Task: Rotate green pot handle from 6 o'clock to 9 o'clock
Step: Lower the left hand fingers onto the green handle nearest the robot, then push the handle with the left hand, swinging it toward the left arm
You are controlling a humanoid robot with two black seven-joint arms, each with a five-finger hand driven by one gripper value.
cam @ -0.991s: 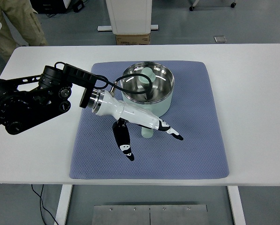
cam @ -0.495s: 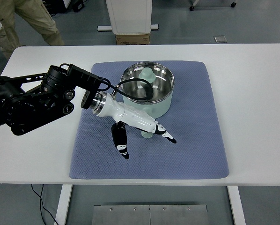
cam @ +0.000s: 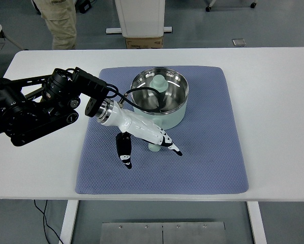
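Left hand [cam: 142, 134] fingers [cam: 124, 151] spread and loose, grasping nothing. Green pot [cam: 159, 98] sits on blue mat [cam: 213, 152] just beyond the fingers; its handle [cam: 154, 147] lies mostly hidden under the palm. Bench [cam: 274, 101] white.

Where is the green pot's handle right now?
In the top view the handle sticks out from the green pot's near side, toward six o'clock, mostly hidden under the left hand, on the blue mat.

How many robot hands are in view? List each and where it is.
1: the left hand, fingers spread, over the blue mat just in front of the green pot. The right hand is out of view.
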